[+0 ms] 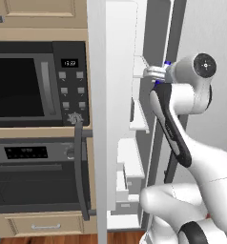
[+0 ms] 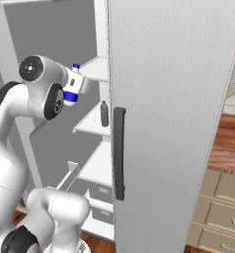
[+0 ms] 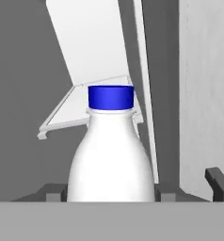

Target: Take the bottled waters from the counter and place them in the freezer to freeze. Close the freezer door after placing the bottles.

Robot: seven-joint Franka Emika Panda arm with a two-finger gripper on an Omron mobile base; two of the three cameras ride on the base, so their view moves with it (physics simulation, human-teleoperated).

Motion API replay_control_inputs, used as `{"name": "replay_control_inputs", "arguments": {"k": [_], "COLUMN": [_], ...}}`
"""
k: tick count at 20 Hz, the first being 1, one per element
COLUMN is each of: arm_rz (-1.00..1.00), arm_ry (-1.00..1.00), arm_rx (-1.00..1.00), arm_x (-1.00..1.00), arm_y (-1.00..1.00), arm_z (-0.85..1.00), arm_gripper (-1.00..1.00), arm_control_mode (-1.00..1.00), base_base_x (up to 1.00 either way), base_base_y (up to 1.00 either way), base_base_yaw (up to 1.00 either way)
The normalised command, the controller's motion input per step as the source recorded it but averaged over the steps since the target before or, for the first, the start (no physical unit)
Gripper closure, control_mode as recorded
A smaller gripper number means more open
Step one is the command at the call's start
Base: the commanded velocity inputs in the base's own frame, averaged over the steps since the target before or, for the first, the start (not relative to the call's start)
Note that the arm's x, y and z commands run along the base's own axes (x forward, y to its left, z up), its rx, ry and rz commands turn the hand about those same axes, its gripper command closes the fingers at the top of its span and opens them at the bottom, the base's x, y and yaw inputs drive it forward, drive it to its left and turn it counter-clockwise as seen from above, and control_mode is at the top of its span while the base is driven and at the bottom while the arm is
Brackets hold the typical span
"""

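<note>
Open freezer [image 2: 92, 123] ahead, white shelves [image 2: 97, 69] stacked inside, its door [image 1: 103, 119] swung out left beside the black microwave [image 1: 39, 83] and oven [image 1: 36, 176]. The gripper [image 3: 111, 195] is closed around the white blue-capped bottle [image 3: 110, 155], dark fingers [image 3: 166, 193] flanking its middle, at the upper shelf's edge. The slim grey bottle [image 2: 104, 114] stands one shelf lower. From the base cameras the wrist hides the fingers.

The whitish bottle [image 3: 109, 155] has its base cut off at the hand view's bottom. In the right base view the white gripper body shows at the bottle.
</note>
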Motion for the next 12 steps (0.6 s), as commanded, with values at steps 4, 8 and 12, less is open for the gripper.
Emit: {"name": "replay_control_inputs", "arguments": {"k": [4,8,12], "arm_rz": [0.37,0.23,0.0], "arm_ry": [-0.02,-0.13,0.0], "arm_rx": [-0.18,-0.2,0.0], "arm_x": [0.07,0.11,0.03], "arm_y": [0.0,0.02,0.11], "arm_z": [0.0,0.0,0.0], "arm_gripper": [1.0,1.0,1.0], "arm_control_mode": [-1.0,-1.0,-1.0], "base_base_x": [0.0,0.0,0.0], "base_base_y": [0.0,0.0,0.0], "base_base_yaw": [0.0,0.0,0.0]}}
